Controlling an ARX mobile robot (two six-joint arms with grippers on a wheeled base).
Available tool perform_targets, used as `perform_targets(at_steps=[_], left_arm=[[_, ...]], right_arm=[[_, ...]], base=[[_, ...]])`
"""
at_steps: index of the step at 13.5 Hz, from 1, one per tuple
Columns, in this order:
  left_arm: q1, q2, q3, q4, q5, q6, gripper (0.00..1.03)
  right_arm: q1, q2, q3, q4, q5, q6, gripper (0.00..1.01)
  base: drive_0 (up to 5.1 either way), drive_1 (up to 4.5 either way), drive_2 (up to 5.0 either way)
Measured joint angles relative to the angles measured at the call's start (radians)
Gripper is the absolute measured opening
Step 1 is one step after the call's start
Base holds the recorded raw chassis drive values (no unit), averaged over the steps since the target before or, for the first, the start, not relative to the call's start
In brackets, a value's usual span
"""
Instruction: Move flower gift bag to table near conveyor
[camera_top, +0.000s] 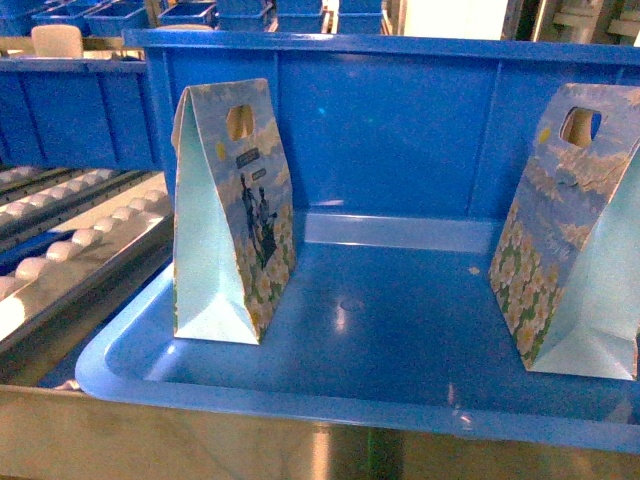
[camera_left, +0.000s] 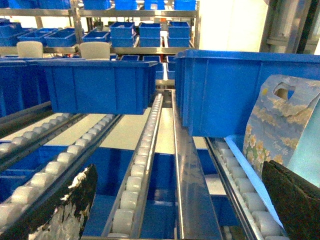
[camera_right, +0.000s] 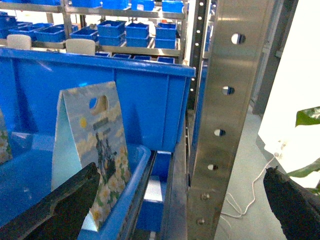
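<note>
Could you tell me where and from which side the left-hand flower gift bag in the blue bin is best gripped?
Pinch the flower gift bag at its flat top edge, around the handle hole, coming from above. It stands upright and narrows to a thin ridge there.

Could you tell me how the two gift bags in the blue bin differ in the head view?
The left bag stands upright, well inside the bin; the right bag also stands upright but is cut off by the frame's edge. The left bag's dark figure motif faces the camera; the right bag shows none. Both share the daisy print and handle hole.

Flower gift bag (camera_right: 95, 150) upright, apparently inside bin (camera_right: 150, 105).
</note>
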Motion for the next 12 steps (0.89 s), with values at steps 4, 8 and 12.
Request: perform_targets(at_steps=[4,8,12], left_arm=[[-0.016,0.454,0.180,0.379,0.048,-0.046,0.98],[-0.076,0.576,0.268,0.415,-0.004,-0.052,0.98],[-0.075,0.576,0.268,0.415,-0.004,-0.052,0.98]], right_arm=[[0.091,0.277,0.134,0.236,0.047,-0.018,0.98],[0.117,0.405,0.212,0.295,0.058,-0.045,0.98],[0.186,0.525,0.235,0.369,0.077,-0.089,0.98]], base=[[0.0,0.00,0.0],[0.0,0.00,0.0],[0.0,0.00,0.0]])
